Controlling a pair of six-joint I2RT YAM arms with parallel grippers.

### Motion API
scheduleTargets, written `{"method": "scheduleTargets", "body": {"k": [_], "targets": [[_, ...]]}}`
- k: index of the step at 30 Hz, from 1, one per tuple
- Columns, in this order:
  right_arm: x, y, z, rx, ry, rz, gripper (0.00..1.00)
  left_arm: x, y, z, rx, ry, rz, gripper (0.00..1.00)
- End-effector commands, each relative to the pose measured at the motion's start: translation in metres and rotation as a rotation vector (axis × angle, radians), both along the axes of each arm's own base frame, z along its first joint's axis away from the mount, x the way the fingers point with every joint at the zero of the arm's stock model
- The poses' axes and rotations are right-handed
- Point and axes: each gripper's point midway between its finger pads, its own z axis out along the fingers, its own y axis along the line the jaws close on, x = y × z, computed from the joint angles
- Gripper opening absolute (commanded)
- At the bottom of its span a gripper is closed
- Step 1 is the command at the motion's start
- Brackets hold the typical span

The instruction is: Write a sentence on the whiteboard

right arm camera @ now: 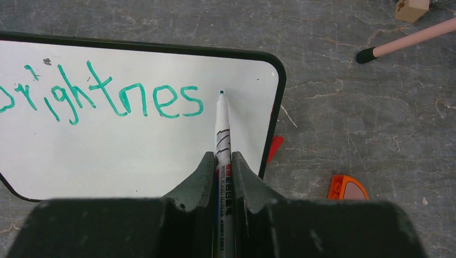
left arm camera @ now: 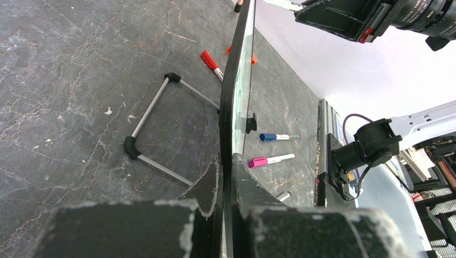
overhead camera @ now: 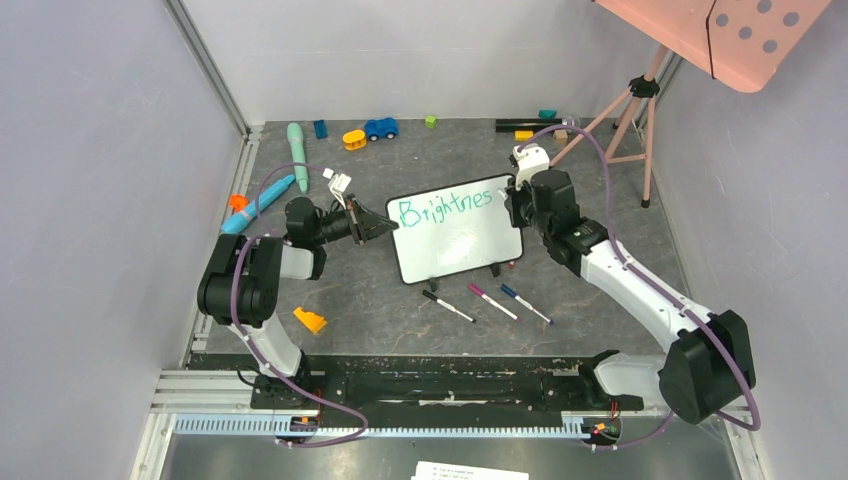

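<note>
Two grippers busy at the propped-up whiteboard (overhead camera: 455, 240)
Left gripper (overhead camera: 378, 228) pinches the board's nine-o'clock edge; right gripper (right arm camera: 221, 164) clamps a marker (right arm camera: 221, 123), tip at three o'clock of the sentence (right arm camera: 102, 97) (reading "Brightnes").

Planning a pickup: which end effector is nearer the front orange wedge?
Left. The left end effector, clamped on the whiteboard, is behind the orange wedge; the right end effector, holding the marker, is at the board's right edge.

teal handwritten sentence (right arm camera: 107, 98) reading "Brightnes" so far, top line of the whiteboard (overhead camera: 455, 250), small black print "WHITE BOARD MARKER" running along the white marker (right arm camera: 222, 131) barrel, further characters there too small to read
</note>
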Motion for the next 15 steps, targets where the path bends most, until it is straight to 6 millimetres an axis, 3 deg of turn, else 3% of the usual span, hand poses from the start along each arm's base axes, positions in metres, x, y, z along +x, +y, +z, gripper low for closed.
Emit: {"method": "scheduleTargets", "body": {"k": [1, 15], "targets": [[0.0166, 0.0020, 0.0310, 0.035, -0.083, -0.022, 0.00, -0.0005, -0.0026, 0.0086, 0.030, -0.122, -0.030, 0.02], [0.0229, 0.0046, 0.0227, 0.035, -0.060, -0.021, 0.00, -0.0005, -0.0026, 0.0085, 0.031, -0.124, -0.030, 0.02]]}}
